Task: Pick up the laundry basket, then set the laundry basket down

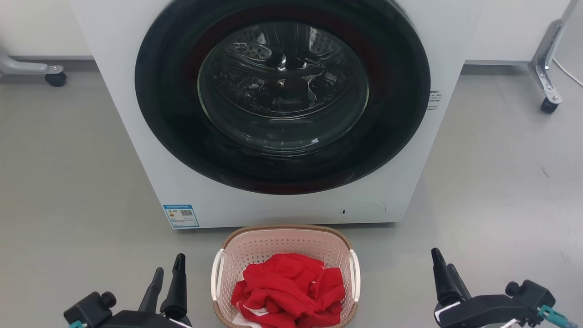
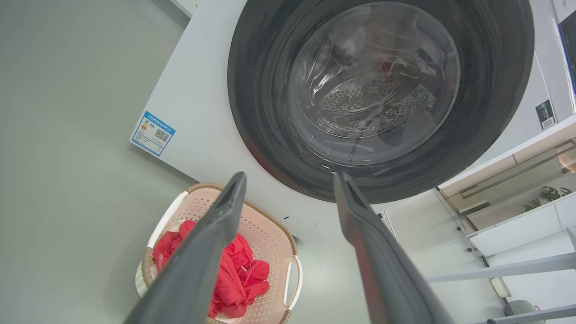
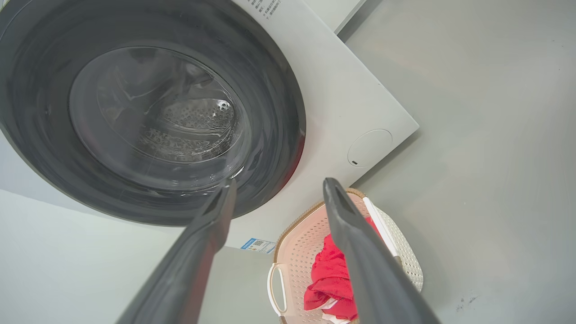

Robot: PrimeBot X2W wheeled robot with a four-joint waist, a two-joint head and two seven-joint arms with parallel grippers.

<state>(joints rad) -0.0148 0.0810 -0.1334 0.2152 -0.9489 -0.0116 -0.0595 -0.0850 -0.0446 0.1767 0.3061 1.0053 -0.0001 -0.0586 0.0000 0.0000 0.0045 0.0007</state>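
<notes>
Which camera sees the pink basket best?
The head view: the laundry basket sits unblocked, both white handles showing, near end cropped. In the wrist views, the left gripper and right gripper each put a finger across it.

The grey floor (image 1: 68, 182) is smooth, with faint dark scuffs at the right. A white front-loading washing machine (image 1: 282, 212) stands on it. The pink laundry basket (image 1: 282, 228) sits just before the machine's base. A metal leg's left caster (image 1: 55, 79) rests on the floor well off to one side, and a right caster (image 1: 549, 105) well off to the other.
</notes>
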